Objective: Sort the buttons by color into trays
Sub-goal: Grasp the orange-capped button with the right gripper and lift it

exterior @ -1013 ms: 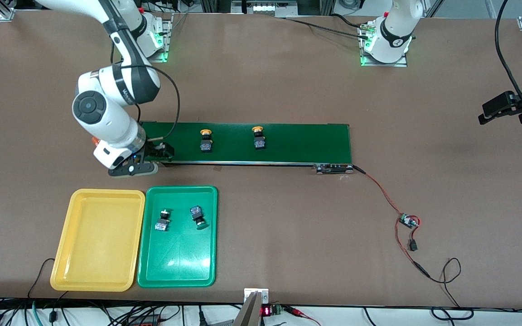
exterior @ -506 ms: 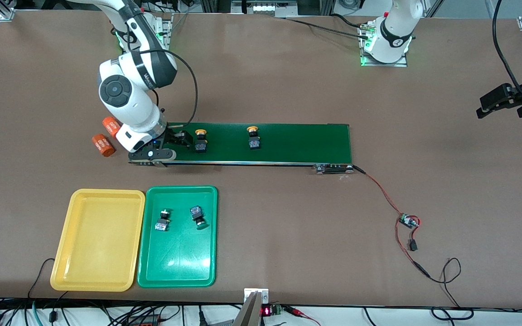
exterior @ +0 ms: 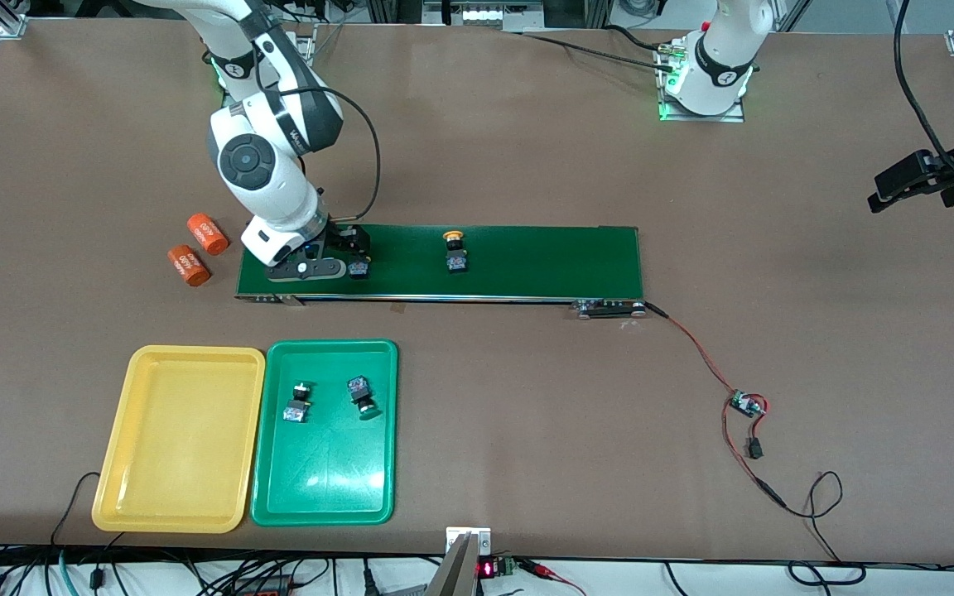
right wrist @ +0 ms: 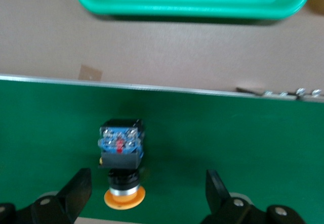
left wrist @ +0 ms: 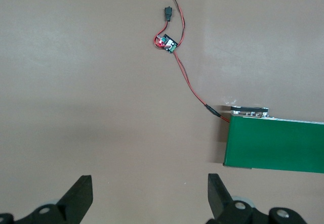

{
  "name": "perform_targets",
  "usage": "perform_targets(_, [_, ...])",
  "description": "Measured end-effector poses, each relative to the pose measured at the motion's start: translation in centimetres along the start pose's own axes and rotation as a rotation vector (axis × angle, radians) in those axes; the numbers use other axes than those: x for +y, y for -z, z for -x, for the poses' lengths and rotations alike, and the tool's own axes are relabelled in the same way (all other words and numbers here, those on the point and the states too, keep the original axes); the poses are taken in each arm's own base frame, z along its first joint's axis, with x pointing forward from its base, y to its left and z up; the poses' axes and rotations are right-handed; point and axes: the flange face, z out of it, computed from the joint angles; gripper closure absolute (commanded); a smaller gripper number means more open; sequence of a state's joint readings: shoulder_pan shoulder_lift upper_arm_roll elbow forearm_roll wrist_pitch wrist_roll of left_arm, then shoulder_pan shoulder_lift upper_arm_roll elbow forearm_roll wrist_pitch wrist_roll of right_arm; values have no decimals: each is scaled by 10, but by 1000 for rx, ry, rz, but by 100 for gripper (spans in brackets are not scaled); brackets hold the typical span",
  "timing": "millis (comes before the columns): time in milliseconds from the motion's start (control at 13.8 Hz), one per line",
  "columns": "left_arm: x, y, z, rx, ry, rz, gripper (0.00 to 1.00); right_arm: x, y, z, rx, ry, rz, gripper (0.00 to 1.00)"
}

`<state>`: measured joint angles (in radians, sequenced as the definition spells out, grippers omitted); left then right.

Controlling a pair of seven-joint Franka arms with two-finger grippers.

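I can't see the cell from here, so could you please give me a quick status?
Right pincer open over yellow button on belt. Left pincer open, waiting off belt's end. Nothing in the way.

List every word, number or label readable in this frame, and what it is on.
"4680": only partly legible print on the two orange cylinders on the table beside the belt.
Lettering on the right arm's dark band: too small to read.
Red digits on a display at the table edge: unreadable.
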<state>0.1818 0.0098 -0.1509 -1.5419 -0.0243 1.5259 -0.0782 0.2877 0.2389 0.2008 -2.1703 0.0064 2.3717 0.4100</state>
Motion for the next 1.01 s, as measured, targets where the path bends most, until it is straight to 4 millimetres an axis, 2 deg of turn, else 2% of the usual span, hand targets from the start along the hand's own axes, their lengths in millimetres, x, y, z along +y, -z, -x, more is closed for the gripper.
perform_targets(434, [2,0,1,-6,-6,-1,0,-1,-10,7,-18,3,6,1])
perform_targets(796, [1,3,3,-1,-6,-1,0,0,-26,7,-34,2,7,12])
perform_targets(940, [1,4,3,1,-6,-1,0,1,-30,7,-39,1,8,22])
perform_targets(1013, [1,4,3,1,-6,-1,0,1,-32,7,-41,1,8,33])
